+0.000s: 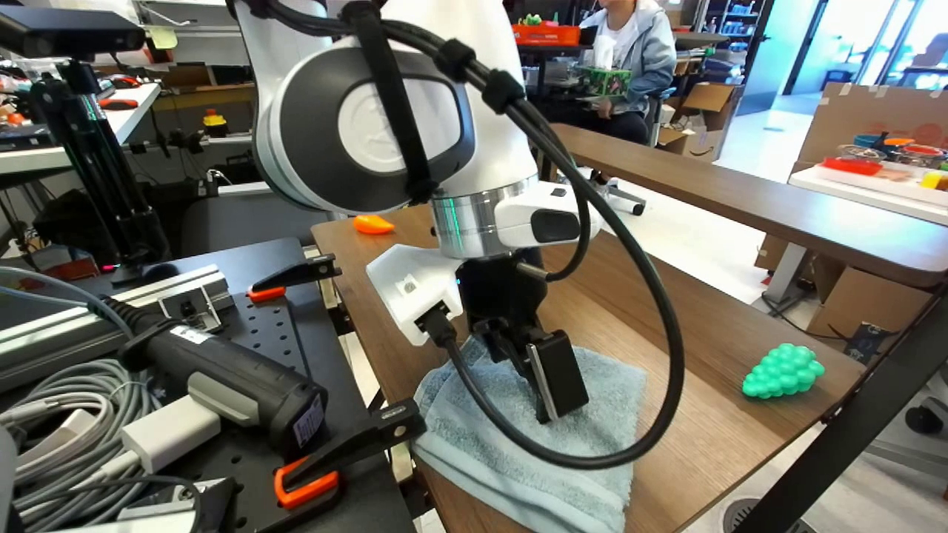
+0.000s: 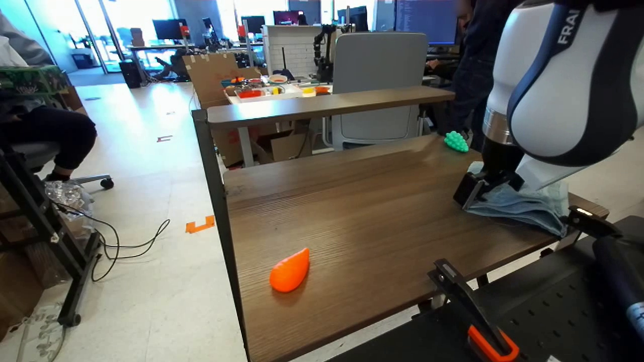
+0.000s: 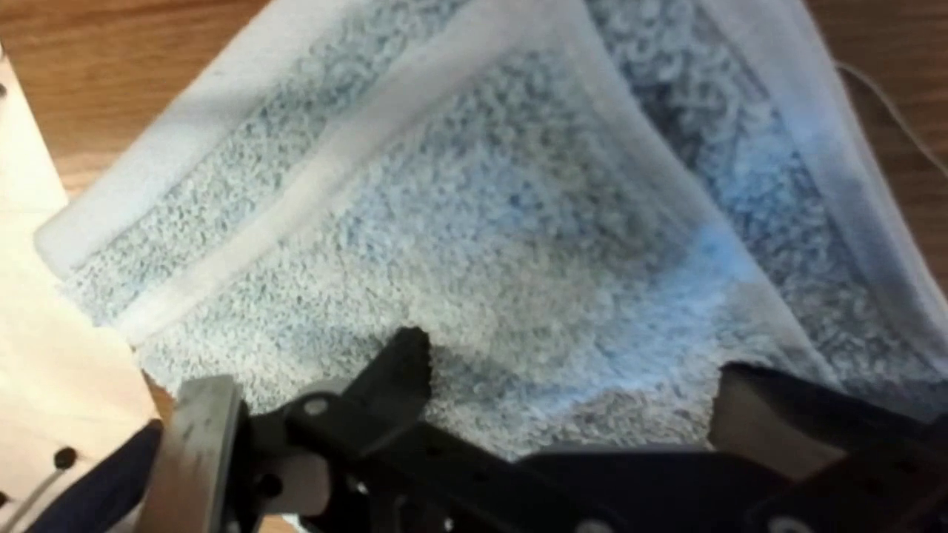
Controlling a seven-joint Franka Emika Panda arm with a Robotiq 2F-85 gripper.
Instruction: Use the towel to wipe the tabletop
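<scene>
Black perforated board: filling the near corner in both exterior views, running along one long edge of the surface.
Surface: stretching brown and wood-grained away from the towel, most of its length awaiting the wipe, as I am judging it.
Towel: lying folded at one end of the surface, a corner reaching the edge facing the board; I am reading this step as taking hold of the cloth, the wiping not yet begun.
End effector: pointing down over the towel, fingertips standing well apart and gripping nothing; whether they are touching the pile, I cannot tell. My next move is calling for pressing into the terry, closing on a fold, then sweeping low along the surface.
Clamp: standing just beside the towel, possibly snagging it.
Orange toy: lying towards the opposite end, probably blocking a straight pass.
Green toy: resting at the towel's end, near the other long edge.
</scene>
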